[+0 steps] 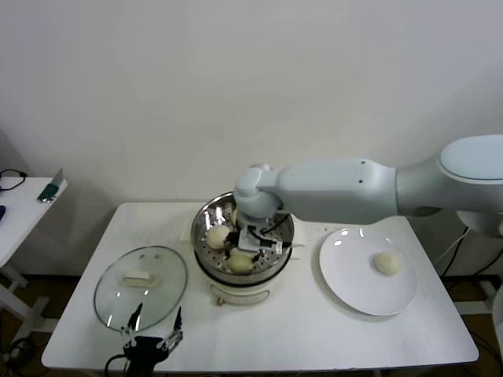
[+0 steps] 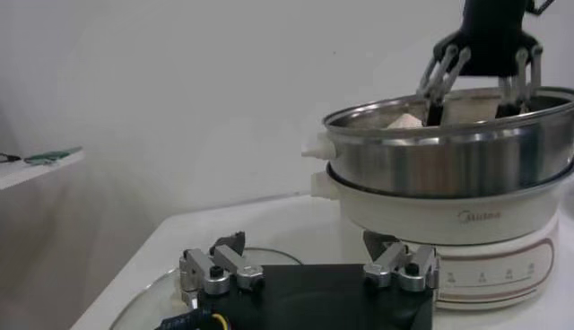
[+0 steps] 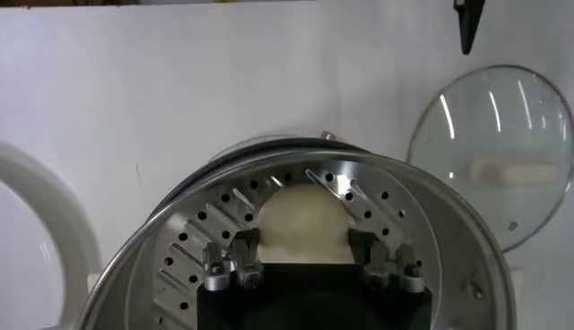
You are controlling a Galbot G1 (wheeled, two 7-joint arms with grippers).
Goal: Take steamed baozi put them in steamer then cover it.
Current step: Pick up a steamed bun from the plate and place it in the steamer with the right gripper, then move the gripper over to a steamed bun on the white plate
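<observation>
The steamer [image 1: 244,251] stands at the middle of the white table [image 1: 299,330], a shiny steel pot on a cream-white base, its perforated tray [image 3: 377,202] uncovered; inside it the head view shows two steamed baozi, one [image 1: 217,235] on the left part of the tray and one [image 1: 240,262] at the near part; a third baozi [image 3: 303,224] sits at the far part of the tray, mostly hidden by the arm; the near one is between the fingers of the right gripper [image 1: 253,239], which reaches down into the pot from the right; in the right wrist view its fingers [image 3: 235,256] stand on either side of this bun, close against it, but whether they still press it or have come just clear cannot be told; a fourth baozi [image 1: 387,263] lies alone on the flat white plate [image 1: 354,287], just right of the steamer.

Left of the steamer the glass lid [image 1: 141,287] lies flat on the table, a pale handle [image 1: 137,277] at its centre; the left gripper [image 1: 155,320] hovers at the near edge of that lid, its fingers spread wide and holding nothing; from its wrist camera the steamer's steel wall [image 2: 448,152] and cream base show beyond the fingertips, with the right gripper [image 2: 480,76] dipping into the pot above.

A small side table [image 1: 23,208] stands at the far left, well apart.
</observation>
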